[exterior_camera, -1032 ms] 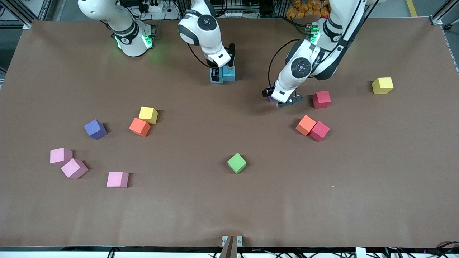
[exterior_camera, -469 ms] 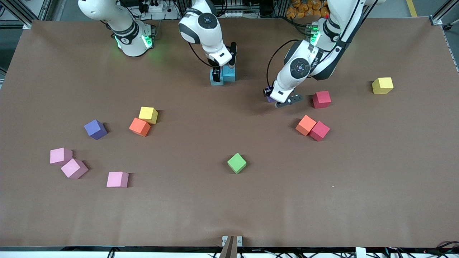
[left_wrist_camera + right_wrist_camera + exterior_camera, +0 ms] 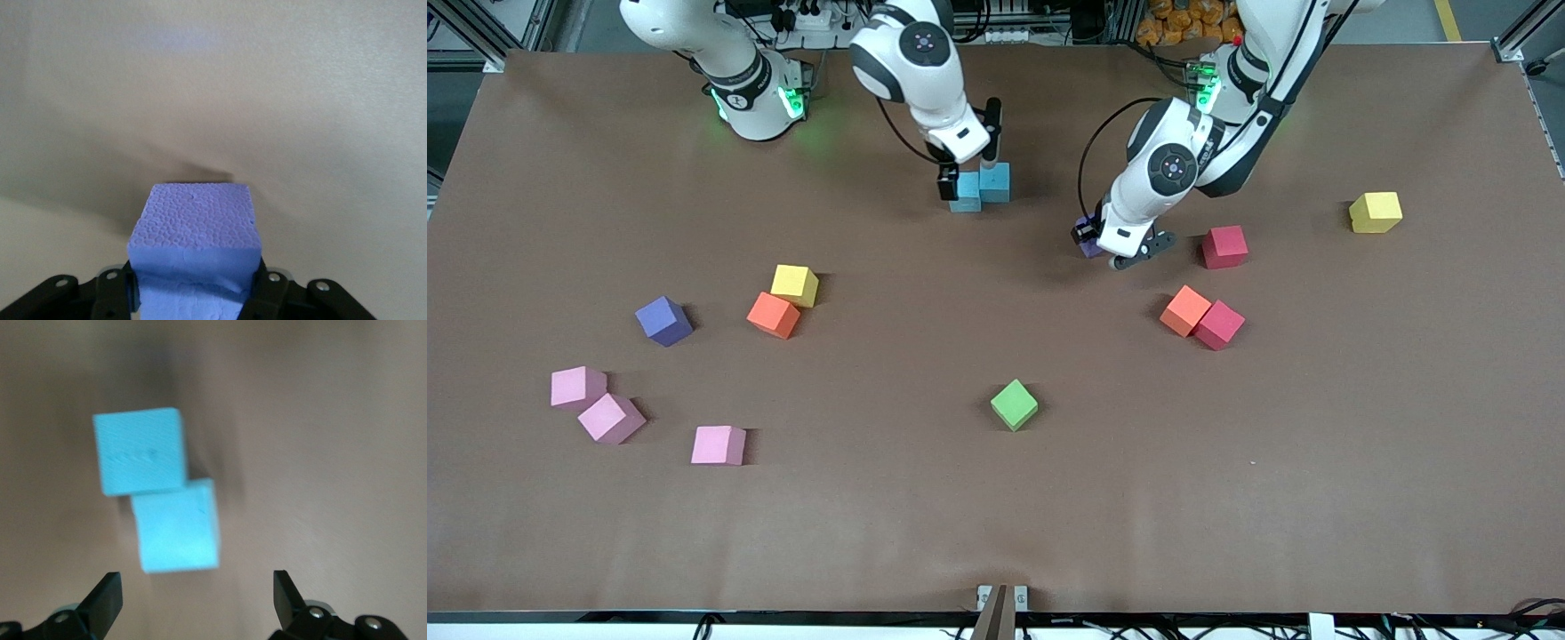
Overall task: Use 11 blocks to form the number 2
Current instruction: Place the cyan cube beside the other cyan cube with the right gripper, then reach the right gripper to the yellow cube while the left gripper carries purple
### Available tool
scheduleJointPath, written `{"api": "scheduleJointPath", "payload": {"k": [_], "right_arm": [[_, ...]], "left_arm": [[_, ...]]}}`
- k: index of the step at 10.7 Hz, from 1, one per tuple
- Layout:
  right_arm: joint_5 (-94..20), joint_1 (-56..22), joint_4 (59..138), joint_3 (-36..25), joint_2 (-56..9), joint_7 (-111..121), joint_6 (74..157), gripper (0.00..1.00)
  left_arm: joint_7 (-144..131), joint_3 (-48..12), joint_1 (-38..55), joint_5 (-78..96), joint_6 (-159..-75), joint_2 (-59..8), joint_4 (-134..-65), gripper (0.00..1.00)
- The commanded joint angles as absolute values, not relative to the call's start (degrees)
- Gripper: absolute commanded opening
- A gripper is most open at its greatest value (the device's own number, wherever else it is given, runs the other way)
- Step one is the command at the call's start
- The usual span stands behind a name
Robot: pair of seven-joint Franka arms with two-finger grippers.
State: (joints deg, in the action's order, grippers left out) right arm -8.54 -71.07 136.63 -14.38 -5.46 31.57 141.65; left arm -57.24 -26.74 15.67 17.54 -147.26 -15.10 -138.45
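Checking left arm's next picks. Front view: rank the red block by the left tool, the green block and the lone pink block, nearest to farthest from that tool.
From the left tool:
1. Red block, beside it, toward the left arm's end.
2. Green block, mid-table, nearer the front camera.
3. Lone pink block, toward the right arm's end.

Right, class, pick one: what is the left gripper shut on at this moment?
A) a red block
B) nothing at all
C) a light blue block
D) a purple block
D: in the left wrist view the left gripper has its jaws pressed against both sides of a purple block, and the front view shows that same purple block at the gripper, while the two light blue blocks lie under the open right gripper.
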Motion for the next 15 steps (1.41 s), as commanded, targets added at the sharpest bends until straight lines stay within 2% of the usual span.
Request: {"api": "scheduleJointPath", "payload": {"k": [1, 4, 6, 9, 10, 11, 15], "right_arm": [[-7.9, -63.9, 136.0, -16.2, -2.9, 32.3, 139.0, 1.00], [-7.9, -53.6, 132.9, -18.8, -3.4, 32.3, 137.8, 1.00], [-7.4, -44.6, 127.6, -19.1, -4.0, 32.3, 130.3, 1.00], [-6.4, -33.3, 125.9, -18.9, -4.2, 31.4, 130.4, 1.00], [-6.9, -31.1, 125.2, -18.9, -4.4, 28.6, 130.7, 1.00], [-6.9, -28.9, 124.9, -18.7, -4.7, 23.7, 130.3, 1.00], [-9.1, -27.2, 124.7, -17.2, -4.1, -3.8, 127.4, 1.00]], "left_arm": [[-64.1, -26.9, 17.9, 19.2, -147.7, -12.2, -138.6, 0.33], [-76.2, -29.2, 19.2, 19.3, -147.6, -10.3, -137.0, 0.33], [-85.6, -31.5, 19.2, 19.4, -147.6, -8.1, -136.5, 0.31], [-92.3, -32.3, 19.4, 19.3, -147.4, -7.6, -135.9, 0.32], [-95.6, -33.0, 19.5, 19.3, -147.4, -7.7, -135.1, 0.39], [-98.6, -33.0, 20.3, 19.3, -147.4, -7.7, -134.7, 0.39], [-101.3, -33.0, 21.0, 19.3, -147.3, -8.0, -133.9, 0.28]]}}
